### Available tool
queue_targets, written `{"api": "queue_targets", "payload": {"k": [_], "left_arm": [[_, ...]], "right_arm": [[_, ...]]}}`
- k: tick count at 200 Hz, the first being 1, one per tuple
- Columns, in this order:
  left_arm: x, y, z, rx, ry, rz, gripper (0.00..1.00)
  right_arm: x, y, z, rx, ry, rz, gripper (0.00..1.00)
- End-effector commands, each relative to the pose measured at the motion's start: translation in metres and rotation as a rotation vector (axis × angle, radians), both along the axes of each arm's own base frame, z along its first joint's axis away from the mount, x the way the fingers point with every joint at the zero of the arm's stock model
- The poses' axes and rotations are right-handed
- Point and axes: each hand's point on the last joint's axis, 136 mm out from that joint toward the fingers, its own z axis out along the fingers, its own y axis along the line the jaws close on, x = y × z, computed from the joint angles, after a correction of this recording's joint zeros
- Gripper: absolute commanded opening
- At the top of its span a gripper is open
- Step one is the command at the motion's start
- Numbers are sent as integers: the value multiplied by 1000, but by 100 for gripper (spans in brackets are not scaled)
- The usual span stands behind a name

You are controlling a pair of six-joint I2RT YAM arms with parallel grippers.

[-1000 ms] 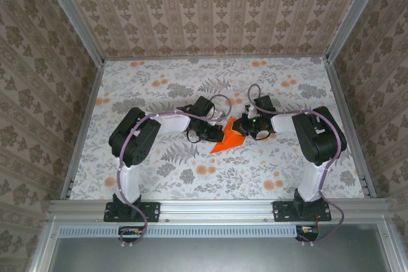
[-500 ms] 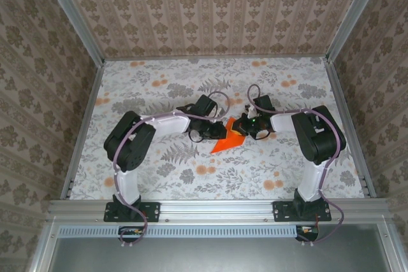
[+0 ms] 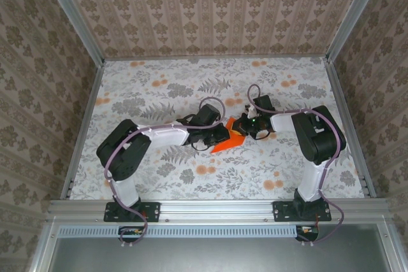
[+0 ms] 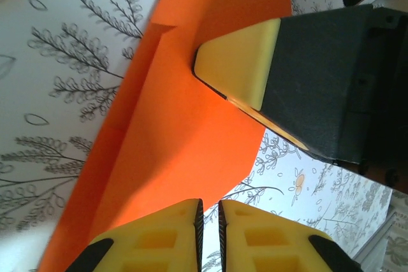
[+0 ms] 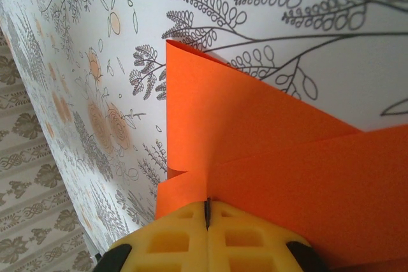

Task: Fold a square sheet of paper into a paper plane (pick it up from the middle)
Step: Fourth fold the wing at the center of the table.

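Left wrist view: the left end effector (image 4: 210, 211) has its two yellow fingers a narrow slit apart. The edge of the orange sheet of paper (image 4: 172, 138) runs right up to that slit, and I cannot tell whether the fingers touch it. Just beyond, the right end effector (image 4: 237, 62) reaches in from the right, its yellow tip set on the upper part of the paper. In the right wrist view its fingers are pressed together to a hairline seam, right against the paper, where overlapping folded flaps meet. The paper lies flat on the floral tabletop (image 4: 64, 62), already folded into layers. In the top external view it sits near the middle of the tabletop between the two end effectors, one point aimed near-left, with both arms bent inward over it.
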Motion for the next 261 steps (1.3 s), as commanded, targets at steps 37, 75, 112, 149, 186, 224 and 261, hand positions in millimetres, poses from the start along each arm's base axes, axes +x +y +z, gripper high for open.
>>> {"api": "queue_targets", "payload": {"k": [37, 75, 112, 149, 186, 224, 261], "left_arm": [[-5, 17, -29, 31, 70, 160, 16], [-11, 27, -38, 57, 95, 197, 16], [-17, 37, -44, 75, 114, 224, 16], [-21, 48, -48, 94, 121, 251, 16], [-27, 55, -54, 107, 140, 261, 16], [-34, 67, -62, 127, 161, 286, 16], [-27, 62, -48, 80, 102, 268, 16]], "right_arm": [[-43, -42, -70, -229, 254, -91, 4], [-46, -45, -73, -241, 266, -88, 4], [-47, -46, -75, -246, 274, -90, 4], [-48, -47, -77, -251, 283, -85, 4], [-50, -48, -78, -258, 290, -85, 4], [-51, -49, -80, -265, 296, -81, 4], [-52, -50, -80, -267, 299, -81, 4]]}}
